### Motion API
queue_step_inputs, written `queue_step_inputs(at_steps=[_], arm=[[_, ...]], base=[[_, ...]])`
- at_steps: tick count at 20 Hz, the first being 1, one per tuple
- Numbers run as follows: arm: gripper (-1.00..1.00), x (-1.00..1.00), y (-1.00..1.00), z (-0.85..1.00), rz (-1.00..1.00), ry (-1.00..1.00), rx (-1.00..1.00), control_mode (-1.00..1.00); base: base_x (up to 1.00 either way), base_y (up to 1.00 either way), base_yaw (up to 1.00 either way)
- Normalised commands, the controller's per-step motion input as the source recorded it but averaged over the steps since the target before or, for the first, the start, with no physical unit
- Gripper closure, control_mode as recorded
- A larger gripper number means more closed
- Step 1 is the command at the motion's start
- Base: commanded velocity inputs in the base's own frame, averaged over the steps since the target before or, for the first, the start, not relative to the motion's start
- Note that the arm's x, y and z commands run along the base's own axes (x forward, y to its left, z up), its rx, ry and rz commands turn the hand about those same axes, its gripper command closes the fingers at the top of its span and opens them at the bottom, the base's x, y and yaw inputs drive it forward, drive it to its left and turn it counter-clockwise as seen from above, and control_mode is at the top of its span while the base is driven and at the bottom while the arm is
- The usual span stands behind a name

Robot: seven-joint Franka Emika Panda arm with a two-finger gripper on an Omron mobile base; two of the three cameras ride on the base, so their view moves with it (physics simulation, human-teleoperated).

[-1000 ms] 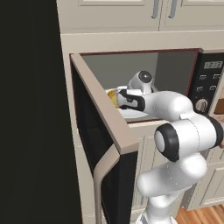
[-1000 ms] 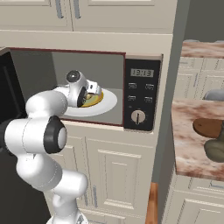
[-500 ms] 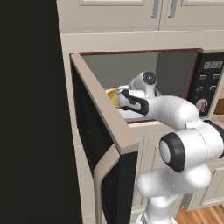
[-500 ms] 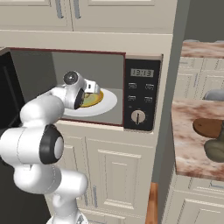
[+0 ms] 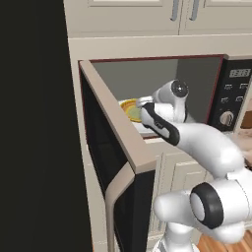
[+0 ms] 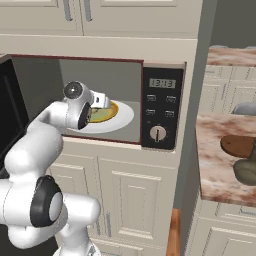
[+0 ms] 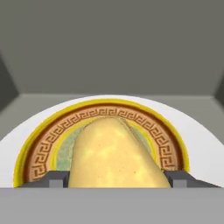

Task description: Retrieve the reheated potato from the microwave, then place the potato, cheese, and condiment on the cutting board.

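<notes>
Inside the open microwave (image 6: 162, 107), the pale-yellow potato (image 7: 116, 153) is held over a patterned plate (image 7: 39, 148) that rests on the white turntable (image 7: 197, 131). My gripper (image 7: 116, 179) reaches into the cavity. Its two fingertips press against the potato's sides, so it is shut on the potato. From the base, the gripper (image 5: 140, 112) (image 6: 97, 107) sits over the plate (image 6: 112, 111). On the counter at right lie the brown cutting board (image 6: 239, 145) and, nearer, the olive-green condiment (image 6: 247, 171). The cheese is out of view.
The microwave door (image 5: 113, 147) hangs wide open to the left, close beside my arm. Cabinets run above and below the microwave. A marble counter (image 6: 215, 165) stands to the right, with a grey object (image 6: 245, 107) on the one behind it.
My arm's elbow has swung outward and lower, while the hand has drawn back slightly toward the cavity's opening. The jaws keep the same width around the potato.
</notes>
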Motion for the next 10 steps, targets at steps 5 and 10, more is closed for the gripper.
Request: queue_step_inputs(at_steps=[5,10], arm=[[1.00,-0.72,-0.06,0.34,0.00,0.04,0.00,-1.00],[1.00,-0.82,-0.01,0.15,0.00,0.00,0.00,-1.00]], base=[[0.00,0.00,0.00],[0.00,0.00,0.00]])
